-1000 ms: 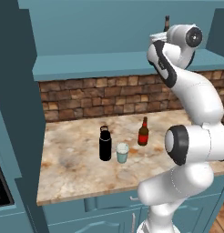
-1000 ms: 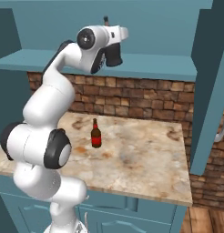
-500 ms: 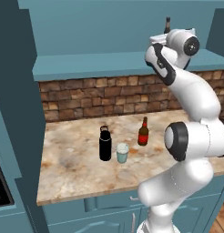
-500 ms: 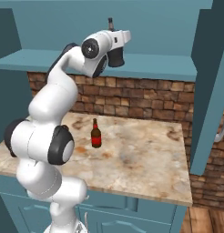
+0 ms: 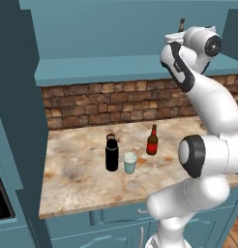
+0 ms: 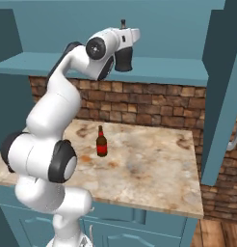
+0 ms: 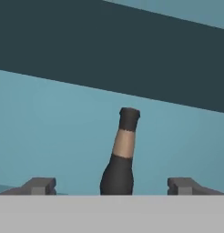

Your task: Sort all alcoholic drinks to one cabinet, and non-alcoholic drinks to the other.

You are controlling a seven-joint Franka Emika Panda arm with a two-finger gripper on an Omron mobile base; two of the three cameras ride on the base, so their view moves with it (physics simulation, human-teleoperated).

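Now the tool (image 7: 112,185) stands open around the dark bottle (image 7: 121,157).

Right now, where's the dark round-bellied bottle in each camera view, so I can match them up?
Left base view: the dark bottle, its neck showing near the top edge, right of centre.
Right base view: its neck near the top edge, about centre.
Hand view: lower centre, leaning slightly, neck up.
Shared landmark: the teal cabinet whose floor board it stands on.
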